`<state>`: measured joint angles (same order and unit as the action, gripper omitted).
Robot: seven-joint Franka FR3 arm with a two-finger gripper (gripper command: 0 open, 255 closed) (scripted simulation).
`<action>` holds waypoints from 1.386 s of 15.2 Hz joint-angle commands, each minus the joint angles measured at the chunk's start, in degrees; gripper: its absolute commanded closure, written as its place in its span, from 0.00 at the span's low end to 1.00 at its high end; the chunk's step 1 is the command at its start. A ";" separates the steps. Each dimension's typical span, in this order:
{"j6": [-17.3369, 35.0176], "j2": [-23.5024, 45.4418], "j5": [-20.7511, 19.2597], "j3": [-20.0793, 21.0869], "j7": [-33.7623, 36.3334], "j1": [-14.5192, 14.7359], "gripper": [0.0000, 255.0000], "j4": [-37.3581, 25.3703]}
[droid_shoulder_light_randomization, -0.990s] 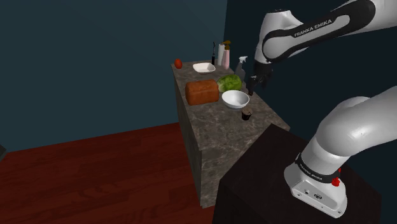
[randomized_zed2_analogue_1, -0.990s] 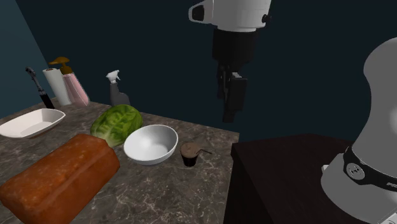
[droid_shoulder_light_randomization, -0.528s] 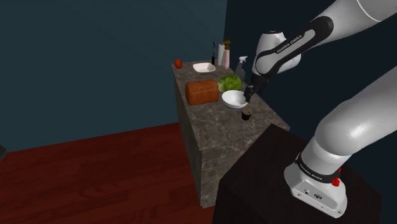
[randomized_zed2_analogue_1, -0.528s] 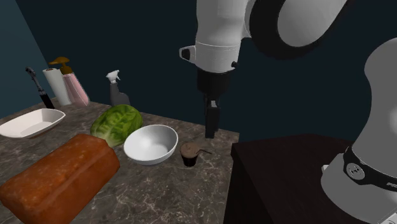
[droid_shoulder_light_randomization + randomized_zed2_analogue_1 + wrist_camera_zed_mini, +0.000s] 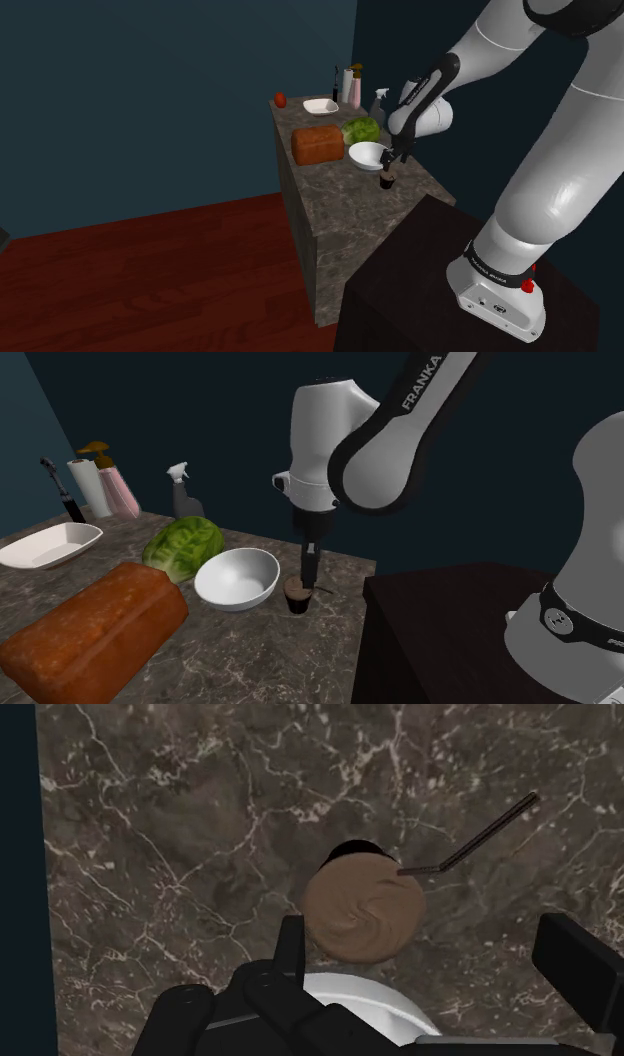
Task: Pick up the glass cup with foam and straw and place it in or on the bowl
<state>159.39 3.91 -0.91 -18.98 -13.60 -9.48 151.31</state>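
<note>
1. One relation governed the coming move. Across the second exterior view from its left, the loaf, the lettuce and the white bowl sat on the marbled counter. The glass cup stood upright just beside the bowl, on that view's right, with the dark stand further right again.
2. Directly above the cup hung the gripper, pointing down toward the cup at a slant, its tips just over the brown foam. The shoulder view agreed: the gripper was over the cup, with the bowl close by.
3. In the wrist view the two fingers stood well apart, so the gripper was open and held nothing. The foam-topped cup lay beyond the tips and off centre. It was close to one finger and well away from the other finger.
4. From the foam the straw slanted outward, leaning toward the side of the farther finger.
5. My judgement is that a small sideways shift toward the nearer finger would centre the cup before descent. The leaning straw looked like the one thing a closing finger might snag. After the grasp, the carry to the bowl would be short, toward the second exterior view's left.
</note>
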 commanded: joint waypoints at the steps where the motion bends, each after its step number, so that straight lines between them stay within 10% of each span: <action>1: 3.44 5.62 5.80 0.97 -4.80 -1.25 0.00 -2.22; 18: 10.01 15.26 13.50 7.22 -10.86 -6.58 0.00 -5.25; 19: 10.01 15.26 13.50 7.22 -10.86 -6.58 1.00 -5.25; 21: 10.01 15.26 13.50 7.22 -10.86 -6.58 1.00 -5.25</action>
<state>169.40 19.17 12.59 -11.76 -24.47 -16.05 146.06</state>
